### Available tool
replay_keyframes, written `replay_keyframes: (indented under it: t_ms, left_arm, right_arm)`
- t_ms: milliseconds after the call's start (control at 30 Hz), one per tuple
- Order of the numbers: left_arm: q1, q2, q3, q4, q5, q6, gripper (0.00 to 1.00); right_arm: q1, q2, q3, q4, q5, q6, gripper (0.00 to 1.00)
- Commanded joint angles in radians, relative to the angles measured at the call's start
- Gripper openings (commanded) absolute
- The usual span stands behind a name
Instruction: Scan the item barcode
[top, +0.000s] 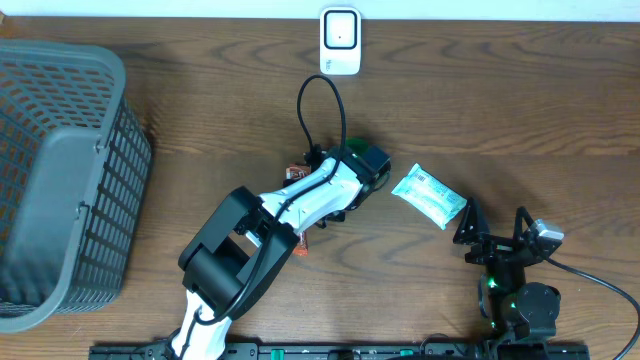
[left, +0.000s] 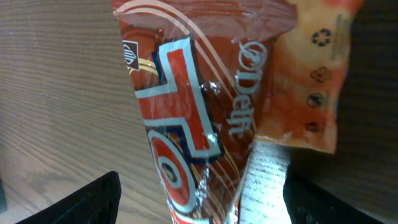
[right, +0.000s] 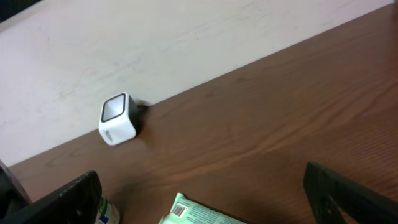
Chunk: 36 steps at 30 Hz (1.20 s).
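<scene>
1. The item is a glossy, crinkly red plastic snack packet (left: 186, 124) with white-and-blue lettering. It lies on the dark wood-grain bench (top: 500, 110), on the robot's side of the small white cube scanner (top: 340, 40). A duller orange packet (left: 311, 81) sits right against it.
2. The left gripper (left: 199, 205) has its jaws apart, straddling the red packet without squeezing it.
3. The right gripper (top: 493, 228) is spread wide with nothing in it, well off to the scanner's right.
4. A soft white-and-teal pouch (top: 428, 195) lies between the scanner and the right gripper. A grey plastic mesh basket (top: 60, 170) stands far left of the scanner.
</scene>
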Motion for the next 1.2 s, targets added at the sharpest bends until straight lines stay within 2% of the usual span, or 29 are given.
replay_keyframes:
  t_ms: [0, 433, 467, 567, 600, 900, 967, 1000, 1067, 1100, 1167]
  left_arm:
    - [0.003, -0.006, 0.018, 0.002, -0.007, -0.037, 0.84]
    - [0.043, -0.006, 0.017, -0.038, -0.006, -0.148, 0.84]
    - [0.048, -0.006, 0.017, -0.046, -0.006, -0.148, 0.82]
    - [0.061, -0.001, 0.017, -0.073, -0.006, -0.148, 0.68]
    - [0.063, 0.004, 0.017, -0.08, -0.006, -0.149, 0.6]
    - [0.063, 0.043, 0.017, -0.113, 0.025, -0.151, 0.59]
    - [0.063, 0.043, 0.017, -0.136, 0.025, -0.152, 0.59]
    - [0.063, 0.043, 0.017, -0.145, 0.027, -0.156, 0.63]
    - [0.063, 0.043, 0.017, -0.163, 0.04, -0.192, 0.84]
    - [0.063, 0.044, 0.017, -0.164, 0.052, -0.201, 0.88]
    - [0.064, 0.047, 0.017, -0.161, 0.088, -0.222, 0.89]
  right_arm:
    - [0.002, -0.003, -0.002, -0.003, 0.008, 0.001, 0.99]
    - [0.002, -0.003, -0.002, -0.003, 0.009, 0.001, 0.99]
    - [0.002, -0.003, -0.002, -0.003, 0.008, 0.001, 0.99]
    - [0.002, -0.003, -0.002, -0.003, 0.009, 0.001, 0.99]
    - [0.002, -0.003, -0.002, -0.003, 0.008, 0.001, 0.99]
    - [0.002, -0.003, -0.002, -0.003, 0.008, 0.001, 0.99]
    - [0.002, -0.003, -0.002, -0.003, 0.008, 0.001, 0.99]
    - [0.002, -0.003, -0.002, -0.003, 0.008, 0.001, 0.99]
    - [0.002, -0.003, -0.002, -0.003, 0.008, 0.001, 0.99]
    - [0.002, -0.003, -0.002, -0.003, 0.009, 0.001, 0.99]
    - [0.002, -0.003, -0.002, -0.003, 0.008, 0.001, 0.99]
